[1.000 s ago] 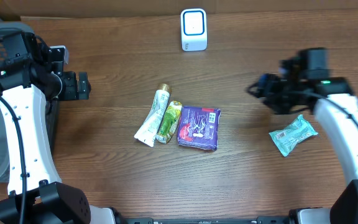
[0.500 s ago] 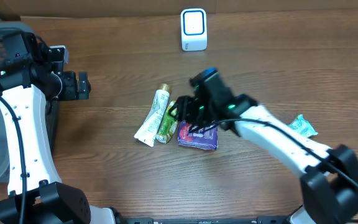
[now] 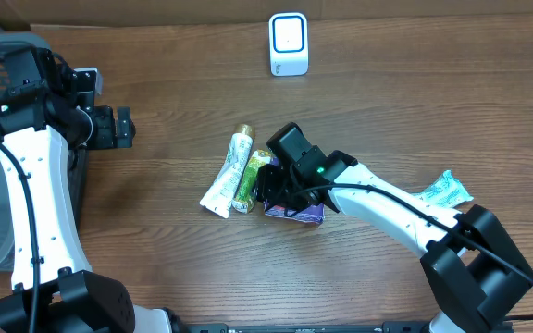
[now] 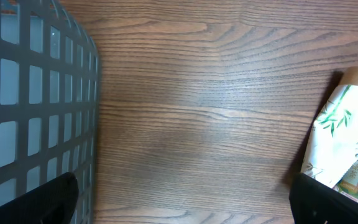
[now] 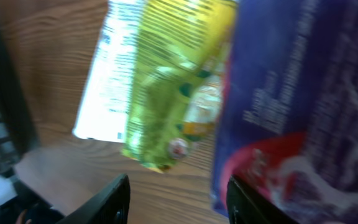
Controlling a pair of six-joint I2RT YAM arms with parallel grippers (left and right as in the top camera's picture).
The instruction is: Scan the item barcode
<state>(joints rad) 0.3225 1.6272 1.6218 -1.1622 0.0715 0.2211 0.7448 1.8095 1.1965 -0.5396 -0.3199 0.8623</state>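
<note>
Your right end effector (image 3: pixel 274 189) sits low over the middle of the brown wooden tabletop (image 3: pixel 155 264), right at the left edge of the purple rectangular plastic packet (image 5: pixel 291 81). In the right wrist view its two dark fingers (image 5: pixel 114 199) stand apart, with bare wood showing between them. They are not clamped on anything. The packet's edge lies just inside the right-hand finger, and the view is blurred.

The purple packet lies flat at the centre of the tabletop, mostly hidden from above by your right arm. The yellow-green plastic tube (image 3: pixel 250 178) touches its left side. The white squeeze tube with a gold cap (image 3: pixel 222 180) lies just beside that tube, further left, and both are angled the same way.

The white box-shaped barcode scanner (image 3: pixel 288 43) stands upright at the far edge, well apart from the packet. A teal crinkled sachet (image 3: pixel 444 190) lies near your right arm's forearm.

Your left end effector (image 3: pixel 124 127) hangs at the left side, its fingers spread wide and holding nothing, next to the grey plastic mesh basket (image 4: pixel 36 93).
</note>
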